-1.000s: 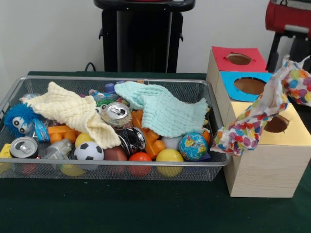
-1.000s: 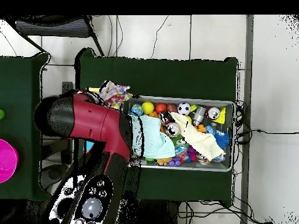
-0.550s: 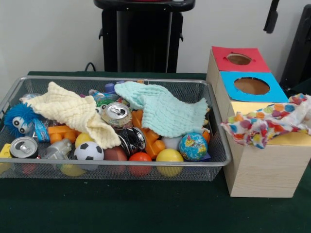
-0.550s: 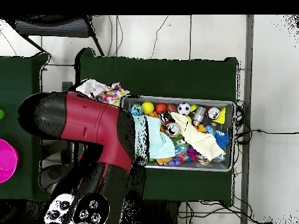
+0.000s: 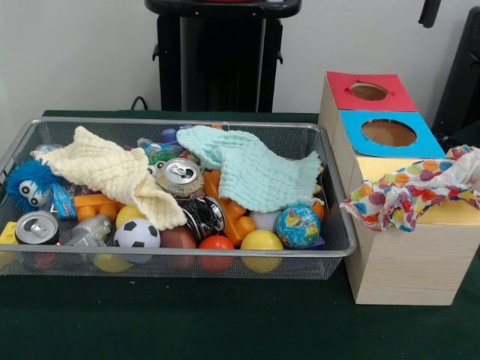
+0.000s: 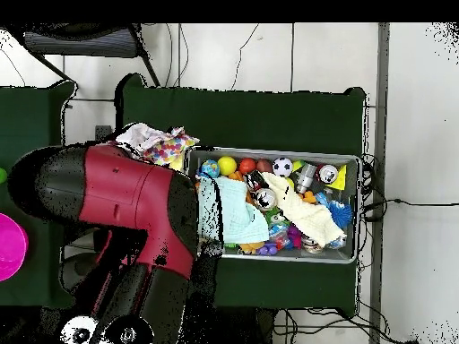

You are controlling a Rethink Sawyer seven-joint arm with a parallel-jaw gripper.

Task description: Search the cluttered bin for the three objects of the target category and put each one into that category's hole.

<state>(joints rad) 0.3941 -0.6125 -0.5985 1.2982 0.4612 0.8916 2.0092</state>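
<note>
Confetti cloth [image 5: 420, 191] lies draped over the wooden box's [image 5: 409, 262] yellow top, hanging past its bin-side edge; I see only the arm [image 6: 125, 197] overhead; gripper hidden, so I cannot tell its state.

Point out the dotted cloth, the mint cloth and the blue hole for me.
dotted cloth [image 5: 409, 193]: front view, middle of its drape over the yellow box top.
mint cloth [image 5: 251, 171]: front view, its middle.
blue hole [image 5: 388, 133]: front view, the opening's middle.
</note>
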